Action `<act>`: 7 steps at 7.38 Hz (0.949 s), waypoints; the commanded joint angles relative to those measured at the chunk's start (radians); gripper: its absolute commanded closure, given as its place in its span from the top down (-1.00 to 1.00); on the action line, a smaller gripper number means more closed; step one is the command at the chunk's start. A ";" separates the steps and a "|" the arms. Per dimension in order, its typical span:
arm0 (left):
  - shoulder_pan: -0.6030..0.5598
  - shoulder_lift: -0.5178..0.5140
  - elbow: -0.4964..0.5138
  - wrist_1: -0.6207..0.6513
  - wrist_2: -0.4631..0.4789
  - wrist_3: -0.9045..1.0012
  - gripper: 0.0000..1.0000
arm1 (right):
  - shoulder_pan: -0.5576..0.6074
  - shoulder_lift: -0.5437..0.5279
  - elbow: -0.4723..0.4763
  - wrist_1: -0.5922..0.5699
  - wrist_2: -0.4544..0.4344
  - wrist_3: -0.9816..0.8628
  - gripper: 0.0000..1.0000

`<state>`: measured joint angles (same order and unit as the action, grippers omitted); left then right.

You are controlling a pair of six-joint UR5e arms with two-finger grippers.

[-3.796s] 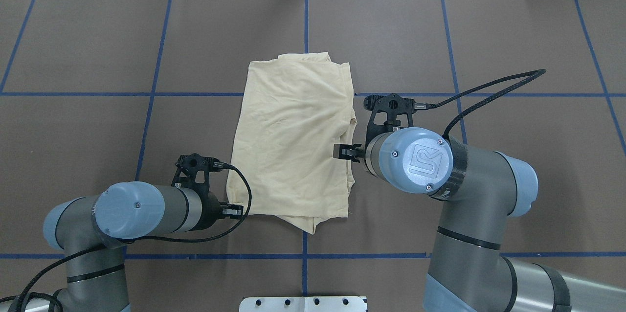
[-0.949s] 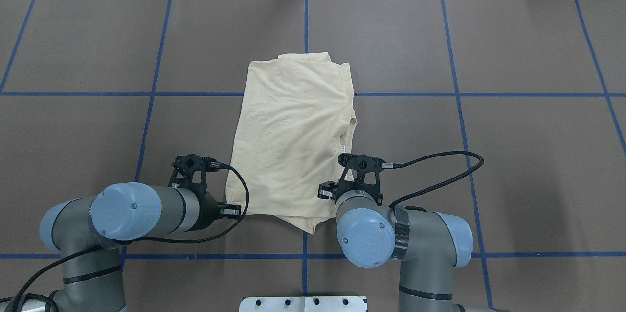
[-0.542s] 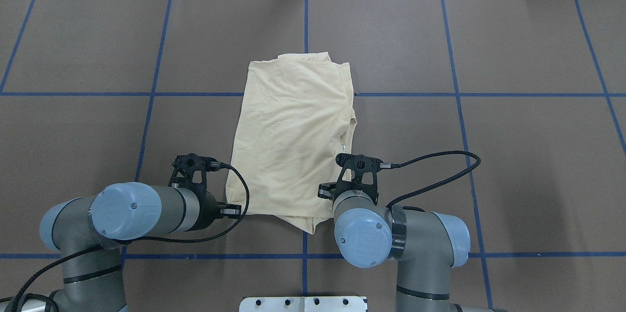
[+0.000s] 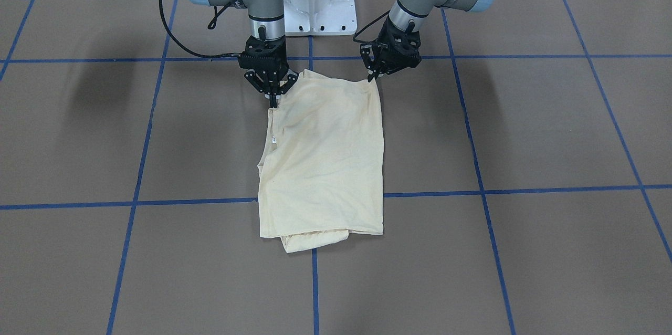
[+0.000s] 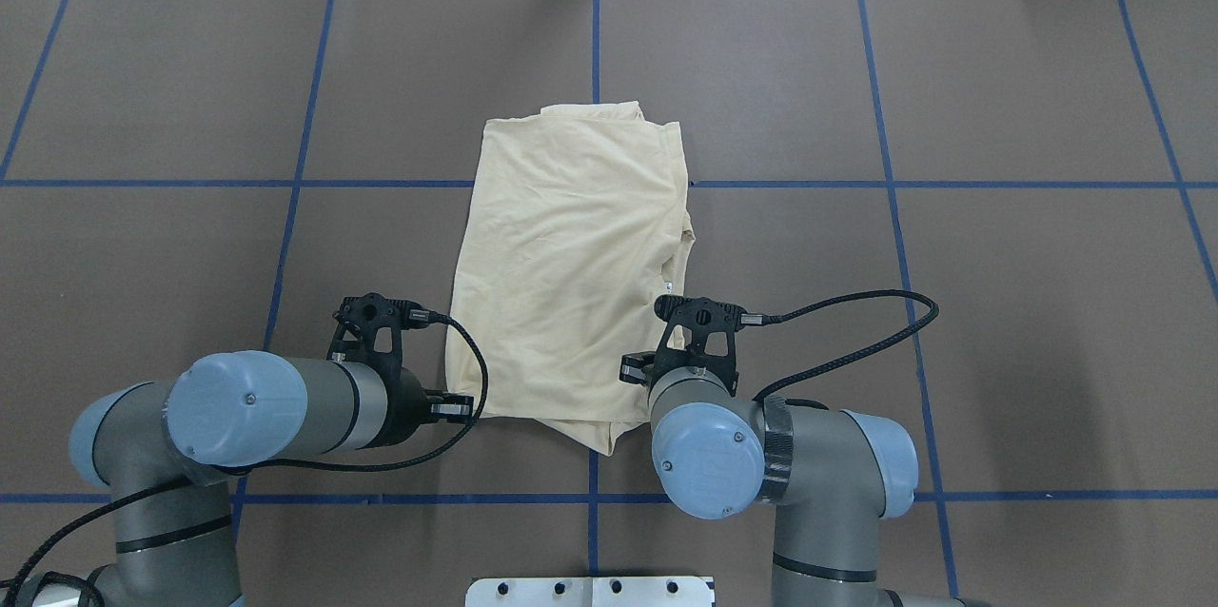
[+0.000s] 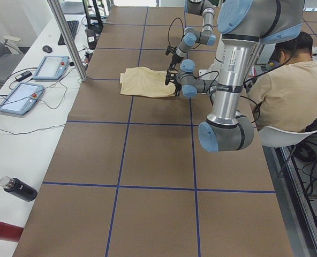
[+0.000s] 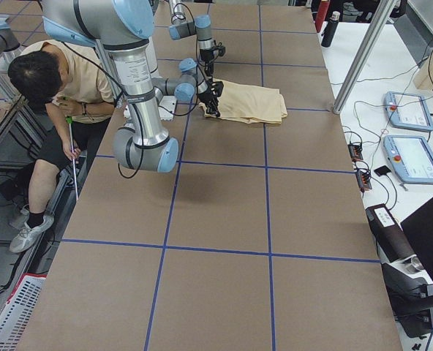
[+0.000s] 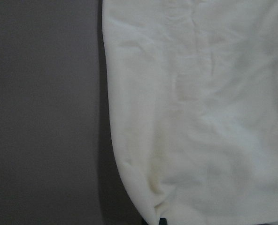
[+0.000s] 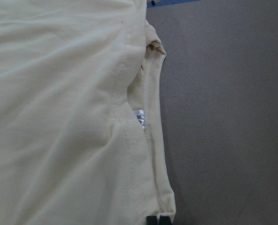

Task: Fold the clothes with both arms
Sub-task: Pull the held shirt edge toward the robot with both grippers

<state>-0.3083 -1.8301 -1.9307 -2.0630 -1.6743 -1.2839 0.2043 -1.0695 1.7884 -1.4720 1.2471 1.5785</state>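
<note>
The cream shirt [image 5: 571, 274] lies folded into a rough rectangle at the table's middle, plain side up, so its print is hidden. Its white side-seam label [image 9: 140, 116] shows at the right edge. My left gripper [image 4: 373, 76] is shut on the shirt's near left corner, low at the table; it also shows in the overhead view [image 5: 461, 410]. My right gripper [image 4: 273, 103] is shut on the shirt's near right edge, just nearer than the label. Its fingertips [image 9: 151, 219] sit close together on the hem. The left wrist view shows the shirt's corner [image 8: 200, 117] against the brown table.
The brown table cover [image 5: 952, 112] carries a blue tape grid. My white base [image 4: 315, 4] stands at the table's near edge behind both grippers. A seated person [image 6: 287, 91] is beside the base. Control tablets [image 6: 51, 67] and bottles [image 6: 19, 188] lie on the side bench.
Over the last 3.8 s my right gripper moved from the middle of the shirt's right edge to its near right edge. Lately the left arm's elbow shifted slightly outward. The shirt lies as before.
</note>
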 commanded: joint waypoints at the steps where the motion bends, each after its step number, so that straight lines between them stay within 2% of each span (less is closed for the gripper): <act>1: 0.003 -0.009 -0.129 0.145 -0.005 -0.003 -1.00 | 0.007 -0.010 0.093 -0.054 0.012 -0.023 -1.00; 4: 0.044 -0.002 -0.230 0.171 -0.004 -0.086 -1.00 | -0.066 -0.119 0.294 -0.097 0.008 -0.022 -1.00; 6: 0.092 -0.003 -0.331 0.266 -0.001 -0.133 -1.00 | -0.098 -0.148 0.426 -0.189 0.008 -0.022 -1.00; 7: 0.092 -0.012 -0.344 0.305 -0.004 -0.132 -1.00 | -0.098 -0.144 0.443 -0.217 0.009 -0.022 -1.00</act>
<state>-0.2266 -1.8348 -2.2394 -1.8113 -1.6763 -1.4082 0.1134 -1.2095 2.1851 -1.6432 1.2549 1.5569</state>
